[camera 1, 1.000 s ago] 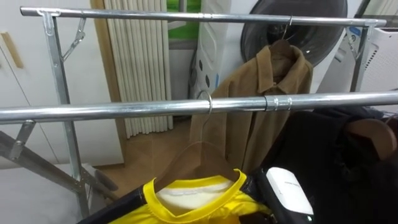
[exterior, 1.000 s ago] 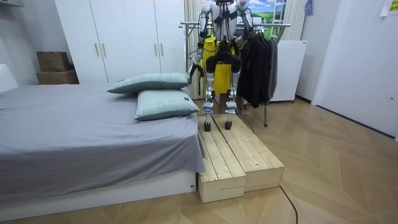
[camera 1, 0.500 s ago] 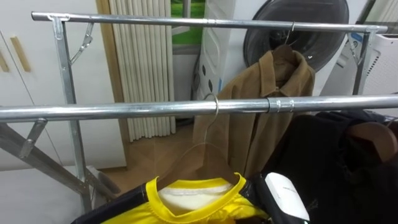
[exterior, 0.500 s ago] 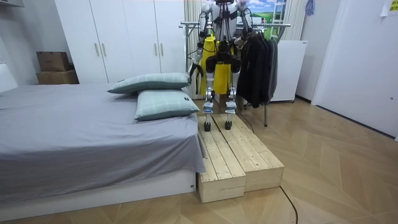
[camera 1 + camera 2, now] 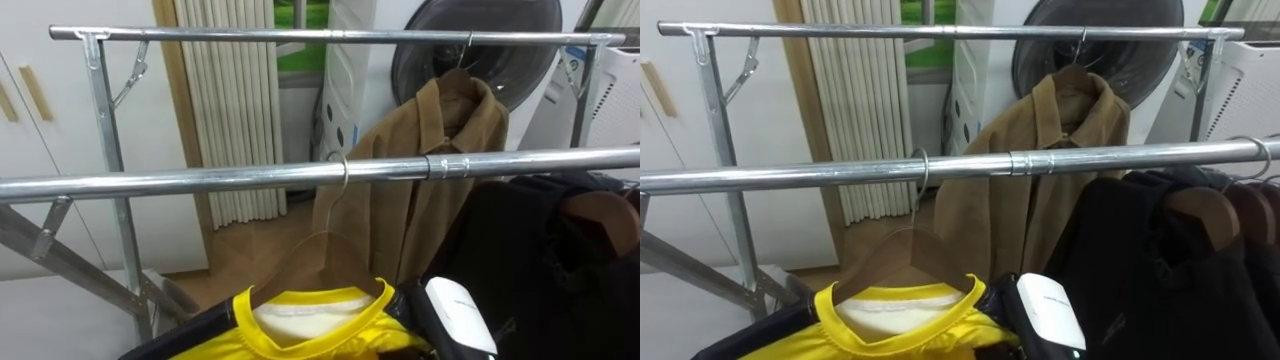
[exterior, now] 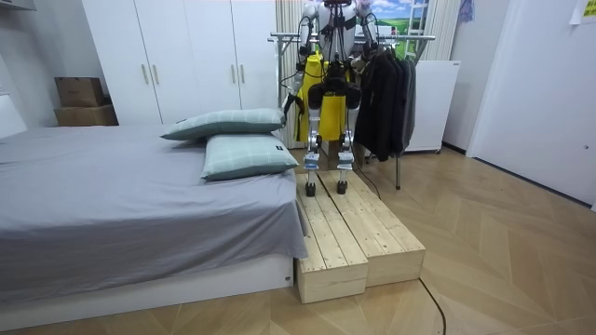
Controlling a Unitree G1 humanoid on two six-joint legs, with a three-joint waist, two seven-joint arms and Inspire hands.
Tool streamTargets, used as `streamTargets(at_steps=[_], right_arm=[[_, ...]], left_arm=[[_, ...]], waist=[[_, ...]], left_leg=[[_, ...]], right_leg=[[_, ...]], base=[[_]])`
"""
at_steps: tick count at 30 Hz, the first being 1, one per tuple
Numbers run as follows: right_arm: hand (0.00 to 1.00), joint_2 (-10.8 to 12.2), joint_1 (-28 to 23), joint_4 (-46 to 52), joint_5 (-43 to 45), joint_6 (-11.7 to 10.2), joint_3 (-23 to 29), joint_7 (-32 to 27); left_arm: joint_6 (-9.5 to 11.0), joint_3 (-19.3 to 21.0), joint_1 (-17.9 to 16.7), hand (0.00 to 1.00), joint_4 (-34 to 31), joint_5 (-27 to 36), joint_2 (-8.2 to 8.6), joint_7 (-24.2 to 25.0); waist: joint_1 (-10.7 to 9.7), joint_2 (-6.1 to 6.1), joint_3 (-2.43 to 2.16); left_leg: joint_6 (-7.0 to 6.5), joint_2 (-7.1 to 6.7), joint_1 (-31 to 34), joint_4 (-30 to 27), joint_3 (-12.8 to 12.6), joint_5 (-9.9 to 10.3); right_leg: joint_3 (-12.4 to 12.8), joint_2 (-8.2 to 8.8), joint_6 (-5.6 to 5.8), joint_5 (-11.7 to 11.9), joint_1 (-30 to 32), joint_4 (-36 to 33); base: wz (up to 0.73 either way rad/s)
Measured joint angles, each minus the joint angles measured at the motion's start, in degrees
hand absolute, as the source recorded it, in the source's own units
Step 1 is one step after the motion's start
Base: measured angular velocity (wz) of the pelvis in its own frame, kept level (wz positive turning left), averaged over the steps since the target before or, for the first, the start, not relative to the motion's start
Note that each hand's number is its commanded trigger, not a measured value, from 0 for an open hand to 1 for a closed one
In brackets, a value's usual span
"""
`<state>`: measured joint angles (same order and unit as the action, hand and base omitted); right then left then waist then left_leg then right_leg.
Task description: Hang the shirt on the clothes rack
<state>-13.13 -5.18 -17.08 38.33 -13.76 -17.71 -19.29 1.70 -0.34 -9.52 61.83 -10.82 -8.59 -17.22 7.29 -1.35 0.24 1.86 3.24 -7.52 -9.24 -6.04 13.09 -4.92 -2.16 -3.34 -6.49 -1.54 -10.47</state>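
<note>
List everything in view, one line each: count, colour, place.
near rail: one, silver, crossing before the robot.
far rail: one, silver, higher and behind.
yellow shirt: one, on the hanger, lower centre.
hanger: one, wooden, hooked over the near rail.
brown jacket: one, hanging from the far rail.
black clothes: several, on the near rail, right.
bed: one, grey, room view's left.
pillows: two, pale green, on the bed.
wooden boxes: two, pale, beside the bed, under the robot.
wardrobe: one, white, behind the bed.
right hand: one, dark with white tag, right of the shirt's collar.
</note>
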Motion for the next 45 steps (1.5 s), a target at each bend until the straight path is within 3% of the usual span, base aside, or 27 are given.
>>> streamTargets(at_steps=[4,7,9,14,17,23,42,45], right_arm=[[0.0,0.01,0.0,-0.67,-0.24,0.39,0.02,-0.03],[0.0,0.09,0.09,-2.01,-2.12,1.68,0.44,0.25],[0.0,0.15,0.06,-3.95,-2.22,3.94,0.55,1.42],[0.0,0.2,0.09,-4.43,-2.19,5.17,1.12,3.46],[0.0,0.2,0.09,-4.45,-2.34,5.19,1.22,4.44],[0.0,0.2,0.09,-4.47,-2.54,6.24,1.52,5.83],[0.0,0.2,0.12,-4.31,-2.71,6.32,1.6,6.38],[0.0,0.2,0.12,-4.35,-7.06,6.32,1.74,6.42]], left_arm=[[-0.05,0.03,-0.02,0.0,-0.37,-0.11,0.01,0.0],[-0.05,0.02,-0.03,0.0,-0.41,-0.07,0.01,0.0],[-0.04,0.03,-0.02,0.0,-0.37,-0.05,0.01,-0.01],[-0.04,0.04,-0.04,0.0,0.08,-0.01,0.02,-0.02],[-0.04,0.06,-0.05,0.0,0.1,-0.01,0.22,-0.04],[0.16,0.04,0.01,0.0,0.09,0.01,0.34,-0.04],[0.19,0.06,0.0,0.0,0.09,-0.03,0.37,-0.02],[0.2,0.1,0.05,0.0,0.08,-0.05,0.36,-0.02]], waist=[[0.07,-0.09,-0.05],[0.1,-0.15,-0.09],[0.33,-0.45,-0.29],[0.42,-0.64,-0.39],[0.48,-0.6,-0.28],[0.45,-0.68,0.42],[0.51,-0.82,0.25],[0.49,-0.92,0.18]], left_leg=[[0.0,-0.01,0.05,0.05,0.01,0.0],[0.0,-0.01,0.1,0.14,0.04,0.0],[0.0,-0.01,0.11,0.08,0.07,-0.01],[-0.02,0.03,0.04,0.11,0.06,-0.01],[-0.02,0.06,0.01,0.15,0.05,-0.02],[-0.02,0.05,0.04,0.18,0.05,-0.01],[-0.02,0.02,0.27,0.17,0.04,-0.02],[-0.02,0.02,0.23,0.15,0.16,-0.02]], right_leg=[[0.02,-0.04,0.01,-0.01,0.06,0.0],[0.0,-0.09,0.02,-0.01,0.06,0.17],[-0.02,-0.09,0.02,0.0,0.03,0.47],[-0.17,-0.03,0.02,0.0,0.01,0.65],[-0.16,-0.03,0.03,0.0,-0.01,0.69],[-0.13,-0.02,0.07,-0.03,0.0,0.71],[0.01,-0.02,0.11,-0.05,0.28,0.69],[-0.05,-0.02,0.11,-0.05,0.25,0.69]], base=[[0.0],[0.0],[0.0],[0.0],[0.0],[0.0],[0.0],[0.0]])
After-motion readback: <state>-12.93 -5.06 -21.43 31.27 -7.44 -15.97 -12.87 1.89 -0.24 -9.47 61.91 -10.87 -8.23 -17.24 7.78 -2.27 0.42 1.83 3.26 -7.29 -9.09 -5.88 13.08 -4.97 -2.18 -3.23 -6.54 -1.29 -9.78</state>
